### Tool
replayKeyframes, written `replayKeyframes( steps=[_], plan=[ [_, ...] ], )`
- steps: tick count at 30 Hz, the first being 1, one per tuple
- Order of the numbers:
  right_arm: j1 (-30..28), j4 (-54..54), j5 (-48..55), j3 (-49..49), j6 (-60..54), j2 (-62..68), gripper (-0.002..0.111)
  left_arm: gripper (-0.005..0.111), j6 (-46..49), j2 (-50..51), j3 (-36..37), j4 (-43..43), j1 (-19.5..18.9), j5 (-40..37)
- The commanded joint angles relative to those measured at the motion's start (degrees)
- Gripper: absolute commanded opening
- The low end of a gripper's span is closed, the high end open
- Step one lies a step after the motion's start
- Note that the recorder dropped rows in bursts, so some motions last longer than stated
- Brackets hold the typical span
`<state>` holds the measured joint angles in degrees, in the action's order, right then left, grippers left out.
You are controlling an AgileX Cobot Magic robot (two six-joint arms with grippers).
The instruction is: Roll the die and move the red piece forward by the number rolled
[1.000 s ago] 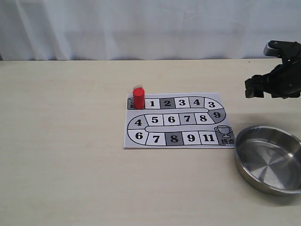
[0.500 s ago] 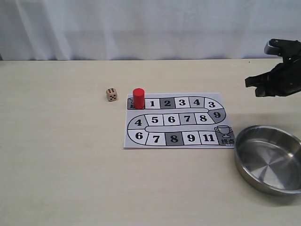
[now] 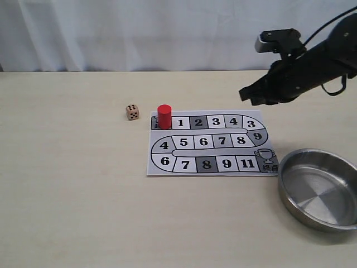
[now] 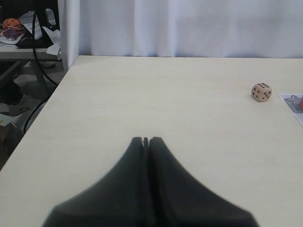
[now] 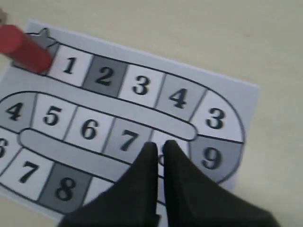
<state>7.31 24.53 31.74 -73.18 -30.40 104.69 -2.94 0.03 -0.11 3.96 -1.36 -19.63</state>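
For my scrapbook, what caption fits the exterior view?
Die rests beside the number board, red piece at start, right hand above.

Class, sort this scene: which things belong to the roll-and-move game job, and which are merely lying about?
Belong to the job: die, red piece, numbered board, right pincer.
Lying about, seemingly: steel pan, left pincer, shut and idle.

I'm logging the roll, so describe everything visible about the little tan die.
The small tan, wood-looking cube with black pips rests flat on the pale tabletop, off the printed paper board, near the red cylinder piece but apart from it. Nothing touches it. Its top count is too small to read.
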Motion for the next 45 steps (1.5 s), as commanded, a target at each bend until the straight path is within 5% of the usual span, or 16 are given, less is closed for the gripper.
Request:
replayKeyframes(
  steps=[1,13,19,45],
  plan=[
    [5.56,0.04,5.37,-4.41,3.35,-0.59,0.004,0.000,-0.32,-0.03,0.11,-0.02,0.01,0.70],
    [21.17,-0.39,7.49,-12.46,10.96,0.85,0.004,0.000,-0.32,-0.03,0.11,-0.13,0.01,0.70],
    [25.51,-8.77,8.25,-19.92,19.31,6.54,0.004,0.000,-0.32,-0.03,0.11,-0.13,0.01,0.70],
    [25.89,-13.59,21.64,-60.92,22.71,38.30,0.004,0.000,-0.32,-0.03,0.11,0.00,0.01,0.70]
  ],
)
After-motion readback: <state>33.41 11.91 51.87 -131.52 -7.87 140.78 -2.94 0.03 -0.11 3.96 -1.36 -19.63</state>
